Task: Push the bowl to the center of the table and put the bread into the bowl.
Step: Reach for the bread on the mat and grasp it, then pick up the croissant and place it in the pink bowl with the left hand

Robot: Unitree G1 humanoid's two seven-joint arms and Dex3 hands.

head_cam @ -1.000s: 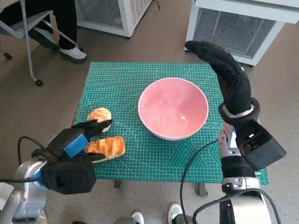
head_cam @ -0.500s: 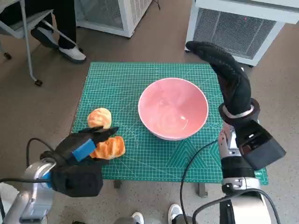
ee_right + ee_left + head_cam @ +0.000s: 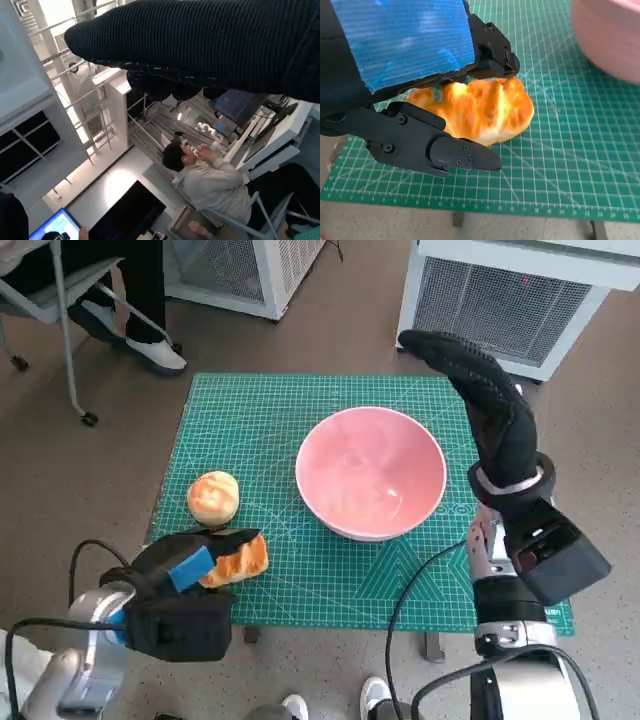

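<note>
A pink bowl [image 3: 370, 472] stands empty on the green cutting mat [image 3: 270, 410], slightly right of its middle. A long golden bread [image 3: 243, 558] lies near the mat's front left edge, with a round bun [image 3: 213, 497] just behind it. My left hand [image 3: 185, 562] hovers low over the long bread. In the left wrist view its black fingers [image 3: 465, 155] lie on either side of the bread [image 3: 485, 107], which still rests on the mat. My right hand [image 3: 485, 405] is raised with fingers extended beside the bowl's right rim and holds nothing.
White mesh-fronted units [image 3: 510, 290] stand beyond the table. A chair and a person's feet [image 3: 150, 352] are at the far left on the floor. A seated person [image 3: 210, 180] shows in the right wrist view. The bowl's edge [image 3: 610, 40] appears in the left wrist view.
My left hand has come down lower over the long bread. The right hand and the bowl have not moved.
</note>
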